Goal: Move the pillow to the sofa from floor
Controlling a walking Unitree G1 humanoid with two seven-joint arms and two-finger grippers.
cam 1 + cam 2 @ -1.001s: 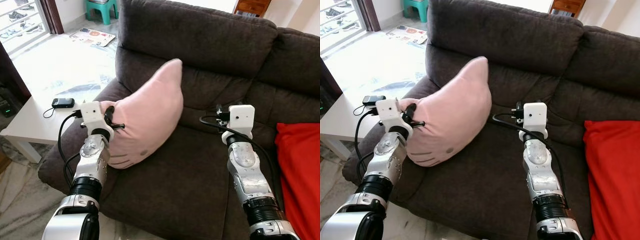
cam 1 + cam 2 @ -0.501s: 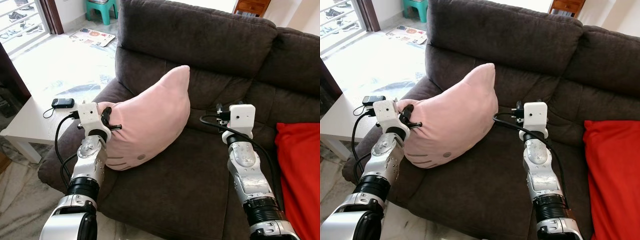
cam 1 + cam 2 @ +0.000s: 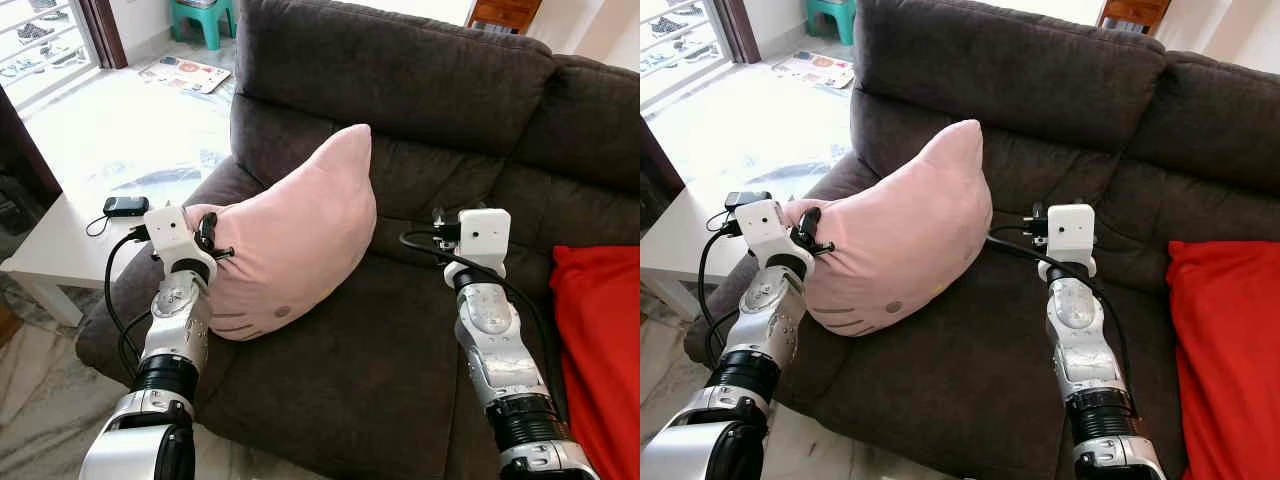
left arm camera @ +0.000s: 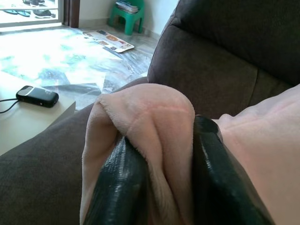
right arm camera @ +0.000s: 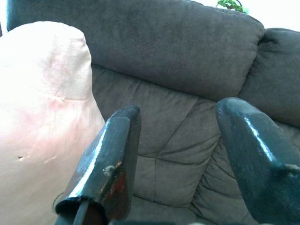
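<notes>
Pillow (image 3: pixel 290 235), pink with a cat face, already sits on the brown sofa (image 3: pixel 420 90) seat by its armrest, seemingly propped against the backrest. Left gripper (image 4: pixel 157 187) pinches its corner; right gripper (image 5: pixel 180 164) hovers spread, empty. Only release remains.

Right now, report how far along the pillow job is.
Done: the pink pillow is off the floor and rests on the brown sofa seat, leaning against the armrest side. In hand: the left claw is pinched on the pillow's corner. The right claw is open over the seat, holding nothing. Left: release the corner and pull the left arm back.
</notes>
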